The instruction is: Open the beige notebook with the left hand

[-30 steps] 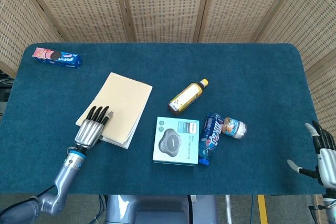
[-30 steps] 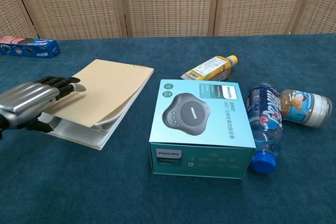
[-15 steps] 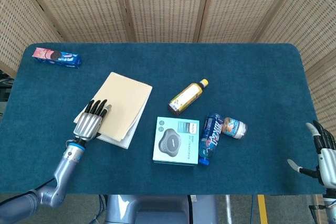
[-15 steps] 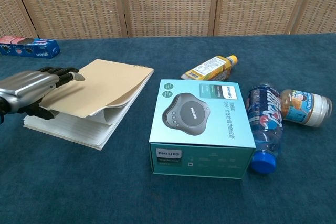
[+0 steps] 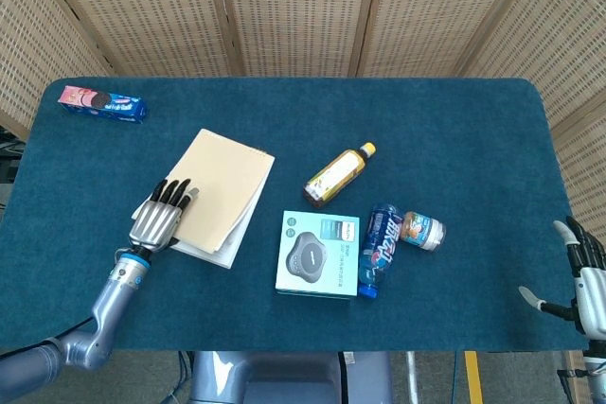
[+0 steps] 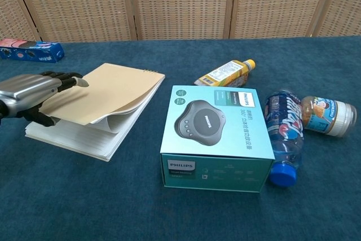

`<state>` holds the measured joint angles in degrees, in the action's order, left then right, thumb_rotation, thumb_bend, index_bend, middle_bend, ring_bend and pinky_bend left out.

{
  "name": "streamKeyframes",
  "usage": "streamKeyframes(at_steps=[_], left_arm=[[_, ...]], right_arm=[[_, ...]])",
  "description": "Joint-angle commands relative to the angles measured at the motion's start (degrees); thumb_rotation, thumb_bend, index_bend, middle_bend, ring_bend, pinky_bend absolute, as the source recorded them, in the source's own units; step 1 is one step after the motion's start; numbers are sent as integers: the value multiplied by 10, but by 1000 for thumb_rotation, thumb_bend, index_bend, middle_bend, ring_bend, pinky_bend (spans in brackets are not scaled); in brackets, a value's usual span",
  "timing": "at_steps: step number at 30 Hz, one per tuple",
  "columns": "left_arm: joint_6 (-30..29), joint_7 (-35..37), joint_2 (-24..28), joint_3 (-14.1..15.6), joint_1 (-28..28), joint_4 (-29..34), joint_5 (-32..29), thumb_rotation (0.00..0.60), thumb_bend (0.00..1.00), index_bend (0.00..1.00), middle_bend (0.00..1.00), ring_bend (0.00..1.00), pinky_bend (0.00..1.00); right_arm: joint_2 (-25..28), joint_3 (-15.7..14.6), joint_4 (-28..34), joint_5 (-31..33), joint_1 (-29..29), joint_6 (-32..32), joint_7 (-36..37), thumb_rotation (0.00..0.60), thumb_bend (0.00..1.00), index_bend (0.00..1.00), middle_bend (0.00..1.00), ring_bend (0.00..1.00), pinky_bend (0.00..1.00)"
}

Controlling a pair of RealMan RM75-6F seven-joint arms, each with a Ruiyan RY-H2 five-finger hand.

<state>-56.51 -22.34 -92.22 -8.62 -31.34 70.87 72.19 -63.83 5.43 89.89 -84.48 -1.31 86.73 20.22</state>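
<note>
The beige notebook (image 5: 220,192) (image 6: 107,100) lies left of centre on the blue table. Its cover is lifted at the near left corner, and lined pages (image 6: 73,136) show beneath it. My left hand (image 5: 161,215) (image 6: 35,94) grips that raised cover edge, fingers on top and thumb underneath. My right hand (image 5: 584,276) hangs off the table's right edge, fingers apart, holding nothing; the chest view does not show it.
A Philips box (image 5: 319,254) (image 6: 213,136) sits right of the notebook. Beyond it lie a yellow bottle (image 5: 338,176) (image 6: 224,72), a blue bottle (image 5: 380,248) (image 6: 283,128) and a small jar (image 5: 422,231) (image 6: 329,115). A cookie pack (image 5: 102,103) (image 6: 29,49) rests far left.
My left hand has drawn back to the left and lifted the notebook's cover higher, exposing more of the lined pages. The right hand has stayed put.
</note>
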Motion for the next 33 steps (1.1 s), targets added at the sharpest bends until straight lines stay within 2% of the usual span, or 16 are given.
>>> streamKeyframes(at_steps=[1, 12, 14, 15, 17, 19, 22, 25, 33], left_arm=[[1, 2, -5, -4, -6, -11, -6, 600, 615, 0, 0, 0, 0], [33, 2, -29, -23, -37, -66, -43, 600, 619, 27, 0, 0, 0], [35, 4, -34, -26, -43, -76, -47, 600, 622, 79, 0, 0, 0], [35, 7, -38, -29, -45, -81, -48, 600, 625, 140, 0, 0, 0], [35, 14, -45, -33, -50, -92, -51, 600, 631, 293, 0, 0, 0], [34, 20, -49, -35, -52, -98, -52, 600, 635, 508, 0, 0, 0], [23, 33, -56, -36, -53, -105, -45, 600, 639, 675, 0, 0, 0], [12, 45, -59, -32, -50, -109, -37, 600, 644, 741, 0, 0, 0], [-11, 67, -42, -17, -36, -92, -15, 600, 645, 754, 0, 0, 10]], right_arm=[[0, 0, 0, 1, -1, -1, 0, 600, 53, 21, 0, 0, 0], [1, 0, 2, 1, 0, -3, 2, 600, 53, 21, 0, 0, 0], [2, 0, 2, 1, -1, -3, 3, 600, 53, 21, 0, 0, 0], [1, 0, 2, 1, -1, -3, 2, 600, 53, 21, 0, 0, 0], [0, 0, 2, 1, 0, -2, 3, 600, 53, 21, 0, 0, 0], [1, 0, 1, 1, -1, -3, 4, 600, 53, 21, 0, 0, 0], [0, 1, 1, 2, -1, -3, 6, 600, 53, 21, 0, 0, 0], [0, 1, 0, 1, -1, -2, 7, 600, 53, 21, 0, 0, 0], [0, 2, 0, 2, 0, -2, 9, 600, 53, 21, 0, 0, 0]])
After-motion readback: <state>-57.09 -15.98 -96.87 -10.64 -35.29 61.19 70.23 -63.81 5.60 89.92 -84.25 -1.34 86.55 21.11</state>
